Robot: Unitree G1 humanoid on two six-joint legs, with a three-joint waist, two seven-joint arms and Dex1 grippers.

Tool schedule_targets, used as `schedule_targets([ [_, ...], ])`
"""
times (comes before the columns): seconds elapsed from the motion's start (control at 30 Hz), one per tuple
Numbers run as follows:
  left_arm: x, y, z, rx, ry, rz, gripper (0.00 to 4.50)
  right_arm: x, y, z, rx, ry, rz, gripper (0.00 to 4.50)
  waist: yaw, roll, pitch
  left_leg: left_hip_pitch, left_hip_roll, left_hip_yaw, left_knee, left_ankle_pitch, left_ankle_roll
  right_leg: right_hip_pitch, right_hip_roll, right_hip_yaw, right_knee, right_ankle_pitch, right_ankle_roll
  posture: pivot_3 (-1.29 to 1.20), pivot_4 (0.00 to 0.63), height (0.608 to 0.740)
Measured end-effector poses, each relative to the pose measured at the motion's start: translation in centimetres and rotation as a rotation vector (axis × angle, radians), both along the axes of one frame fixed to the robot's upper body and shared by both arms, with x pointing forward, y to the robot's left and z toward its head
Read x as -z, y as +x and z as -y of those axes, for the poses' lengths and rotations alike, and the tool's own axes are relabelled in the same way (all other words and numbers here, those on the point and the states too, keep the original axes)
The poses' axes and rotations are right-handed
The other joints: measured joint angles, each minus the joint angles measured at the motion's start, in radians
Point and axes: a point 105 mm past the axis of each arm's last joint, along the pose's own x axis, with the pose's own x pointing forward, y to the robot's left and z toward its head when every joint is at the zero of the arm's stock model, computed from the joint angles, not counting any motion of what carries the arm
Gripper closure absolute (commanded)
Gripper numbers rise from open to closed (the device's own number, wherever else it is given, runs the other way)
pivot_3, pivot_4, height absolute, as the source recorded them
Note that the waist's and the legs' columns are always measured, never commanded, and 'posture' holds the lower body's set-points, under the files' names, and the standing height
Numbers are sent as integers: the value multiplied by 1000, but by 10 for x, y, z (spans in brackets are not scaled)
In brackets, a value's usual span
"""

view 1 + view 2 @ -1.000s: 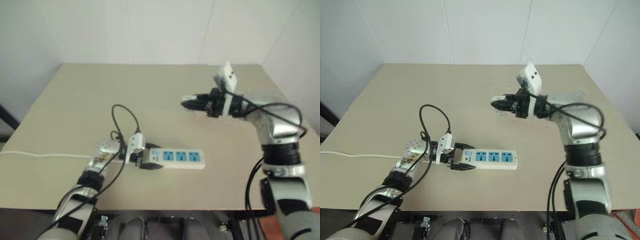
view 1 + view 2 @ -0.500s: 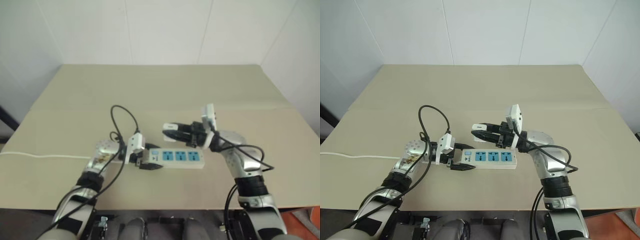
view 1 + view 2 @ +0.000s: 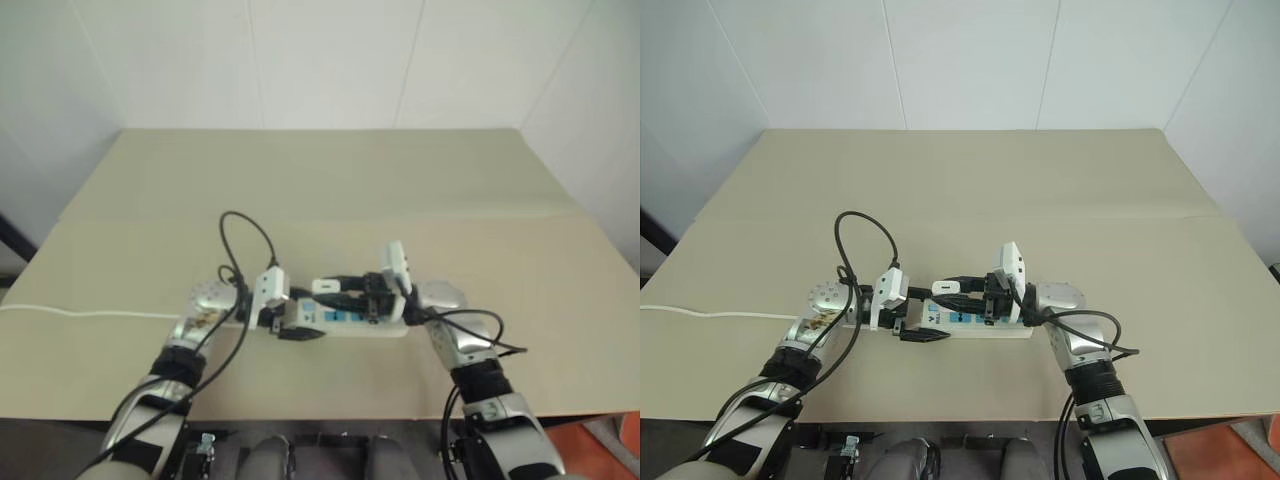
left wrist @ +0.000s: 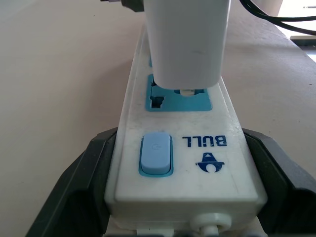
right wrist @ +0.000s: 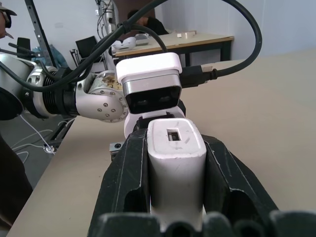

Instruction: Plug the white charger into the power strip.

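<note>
Since a second ago the right hand (image 3: 948, 288) comes down from high over the far right of the desk to just above the strip, carrying the charger with it; the left hand and the strip keep their place.

The charger (image 5: 176, 170) sits clamped between the right hand's two black fingers (image 5: 123, 187), which close on its sides, its slotted end face toward the wrist camera. In the left wrist view the charger (image 4: 187, 42) stands upright over the socket (image 4: 180, 96) nearest the switch, its lower end at or just above the blue face; whether the pins are in cannot be told.

The strip (image 4: 182, 163) lies flat on the desk (image 3: 970, 190), long side running across the robot's front, switch end toward the left arm. The blue switch (image 4: 156, 154) lies beside a blue printed "BULL" mark.

The left hand (image 3: 918, 322) holds that switch end, its fingers (image 4: 74, 187) set wide and pressing the strip's two long sides. The strip's thin white cord (image 3: 710, 311) trails off the desk's left edge. A black cable (image 3: 865, 240) loops above the left wrist.
</note>
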Motion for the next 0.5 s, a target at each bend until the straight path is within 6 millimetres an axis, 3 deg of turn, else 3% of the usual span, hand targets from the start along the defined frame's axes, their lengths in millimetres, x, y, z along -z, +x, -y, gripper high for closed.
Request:
schedule_targets([
  [0.5, 1, -4, 0, 1, 3, -2, 1208, 15, 13, 11, 58, -34, -7, 3350, 0, 0, 0, 1, 0, 0, -1, 0, 0, 0, 0, 0, 0, 0, 0, 0, 150, 740],
])
